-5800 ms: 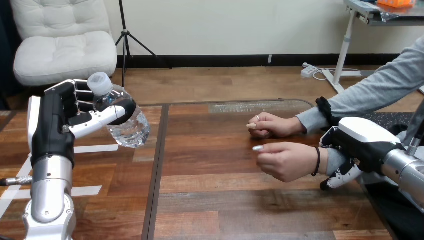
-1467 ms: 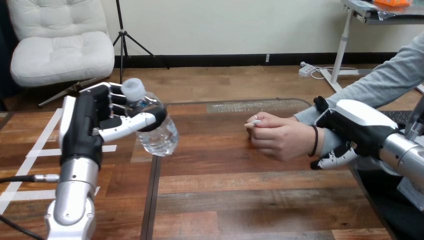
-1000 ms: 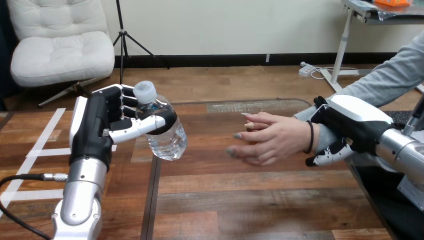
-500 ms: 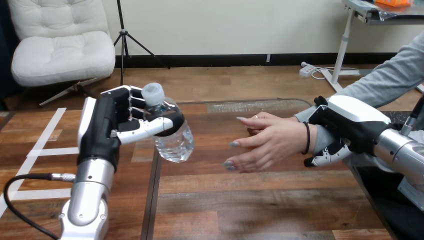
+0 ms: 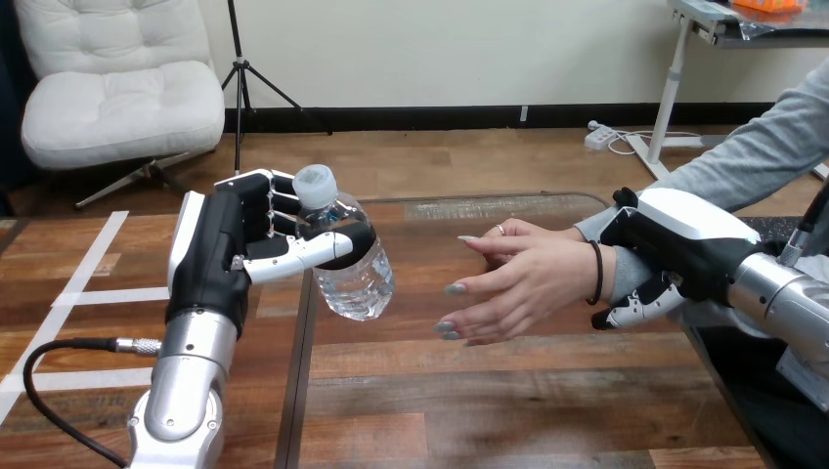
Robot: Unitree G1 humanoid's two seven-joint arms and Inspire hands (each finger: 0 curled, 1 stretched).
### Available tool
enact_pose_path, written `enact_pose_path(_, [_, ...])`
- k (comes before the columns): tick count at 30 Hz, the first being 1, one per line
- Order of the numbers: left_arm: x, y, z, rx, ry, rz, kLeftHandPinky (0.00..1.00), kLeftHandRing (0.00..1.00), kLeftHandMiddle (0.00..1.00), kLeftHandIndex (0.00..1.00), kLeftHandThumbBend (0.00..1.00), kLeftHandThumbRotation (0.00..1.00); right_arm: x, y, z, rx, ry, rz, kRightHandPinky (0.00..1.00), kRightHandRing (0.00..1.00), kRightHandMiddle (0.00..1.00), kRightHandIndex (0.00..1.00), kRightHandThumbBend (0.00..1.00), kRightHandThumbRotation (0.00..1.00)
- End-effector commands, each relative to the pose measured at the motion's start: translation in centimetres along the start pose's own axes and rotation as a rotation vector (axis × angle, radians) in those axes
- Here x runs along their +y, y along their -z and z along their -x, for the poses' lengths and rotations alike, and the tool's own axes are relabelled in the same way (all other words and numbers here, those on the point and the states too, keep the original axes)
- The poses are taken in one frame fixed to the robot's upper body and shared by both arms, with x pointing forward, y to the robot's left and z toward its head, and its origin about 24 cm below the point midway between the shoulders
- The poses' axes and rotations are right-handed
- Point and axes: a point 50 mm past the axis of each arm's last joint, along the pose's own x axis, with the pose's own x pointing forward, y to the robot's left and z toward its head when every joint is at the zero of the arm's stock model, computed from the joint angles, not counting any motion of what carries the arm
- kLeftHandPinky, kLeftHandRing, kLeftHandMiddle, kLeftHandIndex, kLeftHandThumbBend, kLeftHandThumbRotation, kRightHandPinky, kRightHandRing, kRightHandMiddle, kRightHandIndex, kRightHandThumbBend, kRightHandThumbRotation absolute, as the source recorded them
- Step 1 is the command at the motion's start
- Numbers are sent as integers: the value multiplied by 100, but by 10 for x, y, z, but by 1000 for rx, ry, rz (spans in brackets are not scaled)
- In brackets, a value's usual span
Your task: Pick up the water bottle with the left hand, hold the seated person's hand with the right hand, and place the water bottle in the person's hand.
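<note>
While the right hand (image 5: 676, 244) is clasping the person's wrist (image 5: 608, 274) at right, the left hand (image 5: 233, 249), gripping the water bottle (image 5: 360, 278), is risking dropping it short.

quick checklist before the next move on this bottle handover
1. Grip: left robot hand curled round the water bottle: ok.
2. Seal: cap on the bottle: ok.
3. Receiver: person's hand open, fingers toward the bottle: ok.
4. Support: right robot hand curled round the person's wrist: ok.
5. Contact: bottle touching the person's hand: not ok, a gap lies between them.
</note>
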Motion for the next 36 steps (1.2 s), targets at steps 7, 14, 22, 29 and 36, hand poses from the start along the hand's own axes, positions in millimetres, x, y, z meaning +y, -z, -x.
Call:
enact_pose_path(7, [-8, -37, -12, -153, 19, 7, 32, 38, 41, 40, 85, 0, -30, -21, -11, -92, 119, -4, 19, 23, 29, 30, 65, 0])
enact_pose_path(14, [-12, -37, -14, -153, 36, 25, 32, 38, 41, 40, 84, 0, -29, -24, -14, -99, 115, -8, 19, 23, 29, 30, 65, 0])
enact_pose_path(22, [-17, -38, -15, -163, 56, 10, 32, 38, 41, 40, 83, 0, -28, -27, -17, -98, 105, -7, 19, 23, 29, 29, 63, 0])
enact_pose_path(29, [-21, -39, -16, -175, 72, -8, 32, 38, 41, 40, 84, 0, -27, -29, -19, -103, 106, -7, 19, 23, 29, 29, 64, 0])
enact_pose_path(36, [-27, -39, -17, -162, 91, -6, 33, 38, 41, 40, 85, 0, -26, -31, -20, -114, 111, -5, 20, 23, 29, 29, 63, 0])
